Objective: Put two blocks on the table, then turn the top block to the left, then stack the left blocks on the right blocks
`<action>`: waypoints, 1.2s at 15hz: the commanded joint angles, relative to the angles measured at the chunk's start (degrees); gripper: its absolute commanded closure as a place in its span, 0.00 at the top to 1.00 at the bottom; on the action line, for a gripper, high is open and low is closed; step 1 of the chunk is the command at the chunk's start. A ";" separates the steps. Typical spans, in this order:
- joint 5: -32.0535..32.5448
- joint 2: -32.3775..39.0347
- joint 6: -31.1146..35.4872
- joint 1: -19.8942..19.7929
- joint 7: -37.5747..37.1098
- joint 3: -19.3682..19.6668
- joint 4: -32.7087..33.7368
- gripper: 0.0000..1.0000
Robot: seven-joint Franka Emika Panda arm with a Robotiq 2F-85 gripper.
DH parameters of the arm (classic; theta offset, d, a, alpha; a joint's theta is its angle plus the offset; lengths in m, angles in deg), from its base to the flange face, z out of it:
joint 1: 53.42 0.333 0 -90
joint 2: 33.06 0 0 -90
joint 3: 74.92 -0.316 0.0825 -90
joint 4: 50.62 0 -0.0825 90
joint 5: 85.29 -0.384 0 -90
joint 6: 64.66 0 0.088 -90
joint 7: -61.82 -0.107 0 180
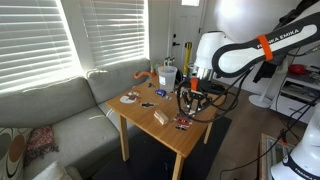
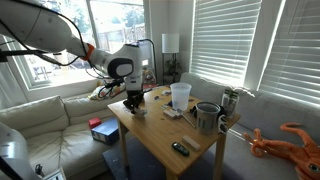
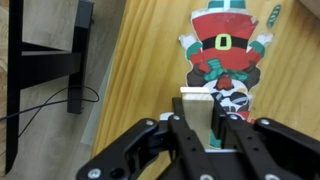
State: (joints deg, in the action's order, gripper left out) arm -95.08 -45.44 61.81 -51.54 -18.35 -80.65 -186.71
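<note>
In the wrist view my gripper (image 3: 198, 113) is shut on a pale-tan wooden block (image 3: 198, 103) that stands between the two black fingers. It is held over the light-wood table (image 3: 140, 70), right at the lower end of a flat Santa figure (image 3: 225, 45). In both exterior views the gripper (image 1: 192, 93) (image 2: 133, 103) points down near one edge of the table (image 1: 150, 132) (image 2: 160, 140). Another tan block (image 1: 160, 117) lies toward the table's front. Whether the held block touches the tabletop I cannot tell.
A white cup (image 2: 180, 95), a metal mug (image 2: 207, 117) and small dark clutter (image 2: 180, 148) stand on the table. A grey sofa (image 1: 60, 105) runs along the window. An orange octopus toy (image 2: 295, 140) lies on it. A black stand (image 3: 50, 50) with a cable is on the floor beside the table.
</note>
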 commanded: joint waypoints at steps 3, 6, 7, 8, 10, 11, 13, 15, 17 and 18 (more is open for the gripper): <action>-1.56 -1.42 2.62 -0.07 -0.70 0.01 -2.23 0.31; -1.57 -1.90 3.54 -0.06 -0.76 -0.02 -2.94 0.59; -1.24 -2.44 3.54 -0.12 -1.06 -0.09 -3.28 0.65; -0.99 -2.95 3.59 -0.17 -1.16 -0.12 -3.66 0.72; -0.73 -3.78 3.38 -0.31 -1.37 -0.11 -4.30 0.87; -0.74 -4.16 3.30 -0.37 -1.29 -0.08 -4.54 0.93; -0.51 -5.27 2.96 -0.56 -1.10 -0.08 -5.00 1.00; -0.45 -6.37 2.83 -0.73 -0.31 0.05 -5.59 0.91; -0.19 -6.34 2.92 -0.90 0.34 0.07 -5.39 0.72; 0.13 -6.26 3.07 -1.02 0.26 -0.06 -5.29 0.72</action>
State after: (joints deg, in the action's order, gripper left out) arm -95.09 -49.78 64.17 -51.95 -18.67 -80.63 -190.60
